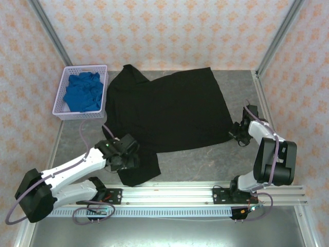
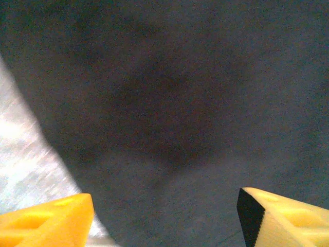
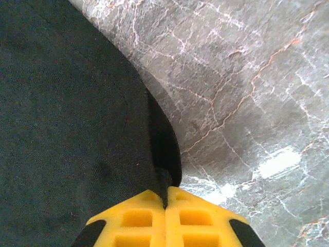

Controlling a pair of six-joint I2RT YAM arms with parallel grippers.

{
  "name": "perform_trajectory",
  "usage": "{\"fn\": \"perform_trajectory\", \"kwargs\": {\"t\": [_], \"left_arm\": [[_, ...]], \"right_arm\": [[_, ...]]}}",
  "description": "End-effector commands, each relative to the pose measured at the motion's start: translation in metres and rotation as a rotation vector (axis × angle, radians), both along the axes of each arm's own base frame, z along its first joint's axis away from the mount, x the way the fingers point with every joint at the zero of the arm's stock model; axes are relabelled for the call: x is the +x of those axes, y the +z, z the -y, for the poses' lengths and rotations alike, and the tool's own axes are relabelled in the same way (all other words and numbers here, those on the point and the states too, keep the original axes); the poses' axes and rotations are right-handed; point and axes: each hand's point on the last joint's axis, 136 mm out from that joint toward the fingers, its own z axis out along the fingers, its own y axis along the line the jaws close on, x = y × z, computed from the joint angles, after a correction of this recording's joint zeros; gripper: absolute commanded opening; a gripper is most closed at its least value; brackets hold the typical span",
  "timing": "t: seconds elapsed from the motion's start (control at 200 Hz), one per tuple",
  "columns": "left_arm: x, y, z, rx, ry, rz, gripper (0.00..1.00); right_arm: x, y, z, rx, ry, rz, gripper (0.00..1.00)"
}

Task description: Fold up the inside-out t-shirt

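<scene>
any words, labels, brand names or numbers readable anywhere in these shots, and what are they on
None can be read.
The black t-shirt shows plain fabric, with no print or tag in sight.
The lavender basket and the blue cloth in it bear no lettering.
The wallpaper carries a repeating ornament, not text.

Marble table [image 1: 205, 159]: black t-shirt [image 1: 169, 110], basket [image 1: 79, 115]

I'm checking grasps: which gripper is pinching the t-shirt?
The right gripper, jaws shut on the black t-shirt at its edge, with bare marble table beside it; the left gripper stands open over the fabric.
</scene>
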Motion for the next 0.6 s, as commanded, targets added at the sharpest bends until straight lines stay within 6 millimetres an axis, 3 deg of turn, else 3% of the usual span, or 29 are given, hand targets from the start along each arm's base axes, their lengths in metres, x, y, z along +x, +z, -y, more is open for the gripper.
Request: {"fn": "perform_trajectory", "kwargs": {"t": [0.0,0.135,0.315,0.595], "left_arm": [[-0.031,-0.008,-0.03,0.118,0.103,-0.097,0.75],[-0.04,-0.02,-0.024,0.115,0.082,-0.155,0.75],[-0.039,-0.037,0.001,0.022,0.066,-0.2,0.71],[-0.04,-0.053,0.01,-0.005,0.037,-0.23,0.46]], "right_arm": [[0.005,0.004,-0.002,0.027,-0.012,0.04,0.0],[0.007,0.005,-0.004,0.036,-0.011,0.055,0.0],[0.006,0.006,-0.003,0.025,-0.01,0.056,0.0],[0.004,0.006,0.0,0.006,-0.012,0.047,0.0]]}}
